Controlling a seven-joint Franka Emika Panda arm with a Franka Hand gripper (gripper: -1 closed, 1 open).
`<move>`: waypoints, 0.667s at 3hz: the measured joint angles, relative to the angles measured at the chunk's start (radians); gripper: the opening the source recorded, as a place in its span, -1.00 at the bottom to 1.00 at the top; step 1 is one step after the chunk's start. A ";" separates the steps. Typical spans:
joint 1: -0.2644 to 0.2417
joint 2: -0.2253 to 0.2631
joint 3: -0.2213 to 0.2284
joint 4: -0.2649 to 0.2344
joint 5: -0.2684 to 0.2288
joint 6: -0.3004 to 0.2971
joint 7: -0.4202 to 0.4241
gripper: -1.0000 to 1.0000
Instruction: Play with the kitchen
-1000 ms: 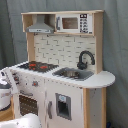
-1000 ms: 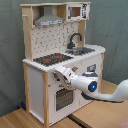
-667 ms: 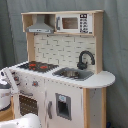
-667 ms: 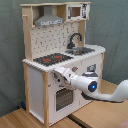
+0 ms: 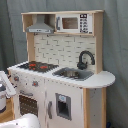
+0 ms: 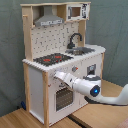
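The pincer (image 6: pixel 54 76) sits at the front panel of the kitchen (image 6: pixel 60 55), just beside the knobs (image 6: pixel 75 69) above the oven door (image 6: pixel 64 95) in the second exterior view; whether it is wide or narrow cannot be told, since its tip blends into the white panel. Behind it the white arm (image 6: pixel 85 86) runs down and toward the second exterior view's right, with a blue-lit joint. In the first exterior view only a white part of the arm (image 5: pixel 6 87) shows at the left edge.

The kitchen stands upright in the middle of both exterior views, white with light-wood sides. Its top carries the black-red hob (image 5: pixel 36 65), with the sink (image 5: pixel 74 74) and black faucet (image 5: pixel 85 59) next to it. Above hang the grey hood (image 5: pixel 40 26) and a small microwave (image 5: pixel 72 23), with a pale tiled back wall between.

The kitchen rests on a light-wood counter (image 6: pixel 20 120), its boards visible in the second exterior view. A grey-green curtain (image 6: pixel 10 55) fills the background in both exterior views.
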 joint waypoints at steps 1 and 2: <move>0.062 0.000 0.007 -0.046 -0.044 -0.047 -0.002 1.00; 0.136 0.000 0.009 -0.111 -0.074 -0.073 -0.002 1.00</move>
